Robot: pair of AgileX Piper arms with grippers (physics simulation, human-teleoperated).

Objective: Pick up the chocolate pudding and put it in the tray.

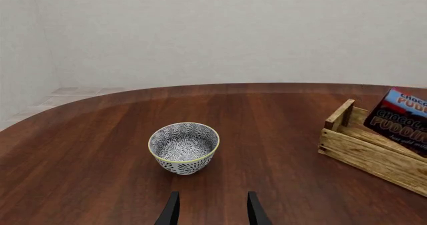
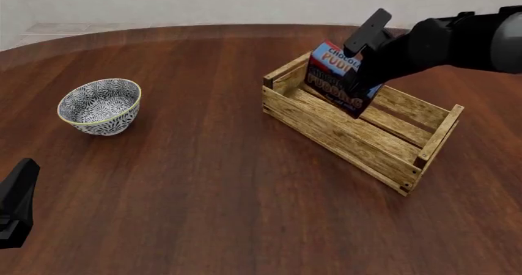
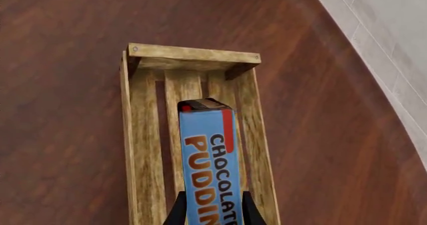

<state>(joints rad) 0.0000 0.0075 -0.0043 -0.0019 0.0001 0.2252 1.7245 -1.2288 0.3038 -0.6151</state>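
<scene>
The chocolate pudding [image 2: 334,82] is a carton with a blue top and a dark brown front. It hangs tilted, with its lower end inside the tray [image 2: 351,134], a long crate of light wooden slats. My right gripper [image 2: 360,73] is shut on the carton's upper part. The right wrist view looks down along the carton [image 3: 210,160] onto the tray's slats [image 3: 143,135]; I cannot tell whether the carton touches them. My left gripper [image 1: 213,212] stands open and empty, low over the table, far to the tray's left. Its wrist view shows the carton [image 1: 403,120] in the tray [image 1: 367,152].
A blue-white patterned bowl [image 2: 99,106] stands on the dark wooden table at the left, just ahead of my left gripper's fingers; it also shows as the bowl [image 1: 184,147] in the left wrist view. The table's far edge curves below a pale wall.
</scene>
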